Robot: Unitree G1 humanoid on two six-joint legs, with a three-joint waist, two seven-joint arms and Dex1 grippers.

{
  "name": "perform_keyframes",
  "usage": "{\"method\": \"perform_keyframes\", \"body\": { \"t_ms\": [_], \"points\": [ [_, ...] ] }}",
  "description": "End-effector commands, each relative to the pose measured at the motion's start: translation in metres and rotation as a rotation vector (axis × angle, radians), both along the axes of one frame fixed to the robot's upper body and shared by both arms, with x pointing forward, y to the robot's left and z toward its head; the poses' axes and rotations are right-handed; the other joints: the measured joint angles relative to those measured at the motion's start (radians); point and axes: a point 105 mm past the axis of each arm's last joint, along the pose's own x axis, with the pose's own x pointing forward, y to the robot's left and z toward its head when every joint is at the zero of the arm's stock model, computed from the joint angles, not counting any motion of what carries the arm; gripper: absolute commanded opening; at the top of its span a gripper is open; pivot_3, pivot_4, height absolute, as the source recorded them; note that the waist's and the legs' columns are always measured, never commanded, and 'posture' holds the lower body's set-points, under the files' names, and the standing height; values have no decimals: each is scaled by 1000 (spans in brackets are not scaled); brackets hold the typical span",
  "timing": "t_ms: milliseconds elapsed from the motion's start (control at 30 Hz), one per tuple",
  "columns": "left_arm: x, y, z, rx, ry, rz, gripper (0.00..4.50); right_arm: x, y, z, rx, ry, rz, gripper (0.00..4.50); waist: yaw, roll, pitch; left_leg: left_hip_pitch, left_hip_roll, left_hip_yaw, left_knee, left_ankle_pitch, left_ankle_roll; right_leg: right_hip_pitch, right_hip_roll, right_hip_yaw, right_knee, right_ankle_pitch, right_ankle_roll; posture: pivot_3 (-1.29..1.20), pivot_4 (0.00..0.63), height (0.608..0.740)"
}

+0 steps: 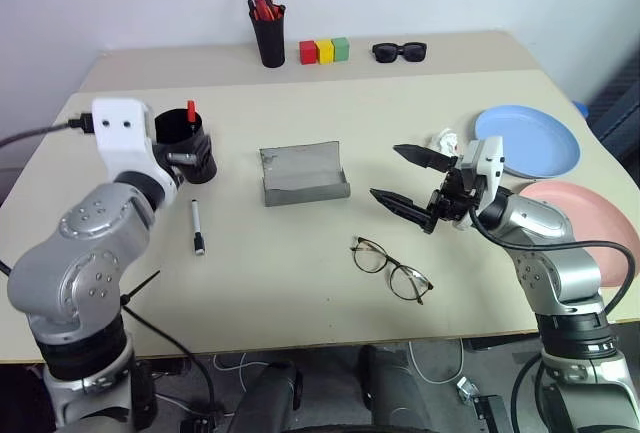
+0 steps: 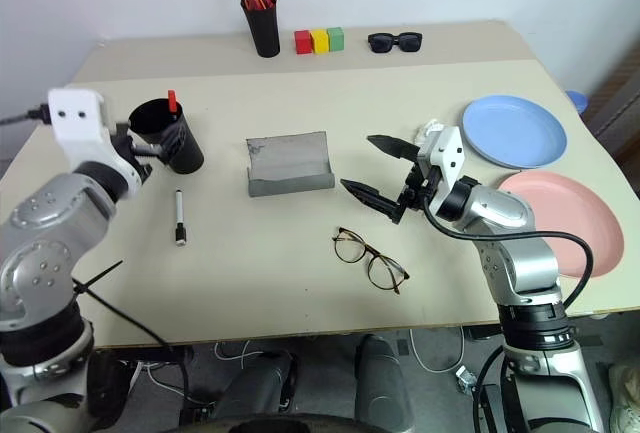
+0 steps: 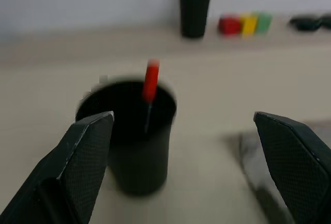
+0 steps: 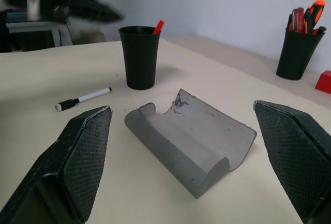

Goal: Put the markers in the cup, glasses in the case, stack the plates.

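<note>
Now 1 marker, the red-capped one (image 2: 171, 101), stands inside the cup (image 2: 168, 135), its cap poking above the rim. Just beside the cup, on the robot's side, the left gripper (image 3: 181, 146) is higher than the cup's rim, its 2 fingers spread wide and holding nothing. The other marker (image 2: 180, 217), white with a black cap, lies flat on the table (image 2: 290, 283) a little nearer the robot than the cup, apart from it. At the middle of the table the grey case (image 2: 290, 163) lies open, with nothing inside. The glasses (image 2: 369, 261) rest on the table nearer the robot and slightly to the right of the case, not touching it. Between the case and the plates, the right gripper (image 2: 378, 168) hangs above the table, pointing toward the case; its 2 fingers are far apart and empty. The blue plate (image 2: 515, 131) sits at the right side of the table, and the pink plate (image 2: 555, 223) lies just beside it on the near side, so the 2 are not stacked; whether their rims touch I cannot tell. Along the far edge stand a pen holder (image 2: 263, 15) with orange-tipped pens, 3 blocks (image 2: 319, 40) in red, yellow and green, and black sunglasses (image 2: 395, 42).
</note>
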Motion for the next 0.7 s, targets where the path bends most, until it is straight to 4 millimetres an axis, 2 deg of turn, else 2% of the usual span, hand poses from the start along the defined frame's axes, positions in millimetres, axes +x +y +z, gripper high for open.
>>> {"method": "perform_keyframes", "body": {
  "t_ms": [33,100,200,300,400,633,700],
  "points": [
    [-17,5,-18,15,116,79,4448,-1,3,11,10,-51,20,4500,1,0,0,0,0,0,0,0,0,0,0,0,0,0,0,0,150,740],
    [-21,7,-34,-68,157,131,4448,-1,5,9,7,-49,28,4500,2,0,0,0,0,0,0,0,0,1,0,0,0,0,0,0,150,740],
    [-26,6,-47,-125,185,174,4448,-1,5,7,6,-46,28,4500,3,-1,0,0,0,0,0,0,-1,0,0,0,-1,0,0,0,150,740],
    [-34,4,-75,-153,284,172,4448,-2,5,6,0,-45,24,4500,2,-1,0,0,0,1,0,0,-1,0,0,0,-1,0,0,0,150,740],
    [-37,1,-93,-183,358,159,4448,-2,4,6,1,-43,18,4500,4,-1,0,0,0,1,0,0,-1,0,0,0,-1,0,0,0,150,740],
    [-33,-7,-104,-184,417,107,4448,-3,3,3,1,-40,3,4500,8,-1,0,0,0,1,0,0,-1,1,0,0,-1,0,0,0,150,740],
    [-30,-8,-105,-191,424,113,3931,-3,3,3,1,-41,-1,4500,6,-1,0,0,0,1,0,0,-1,1,0,0,-1,0,0,0,150,740]
  ]
}}
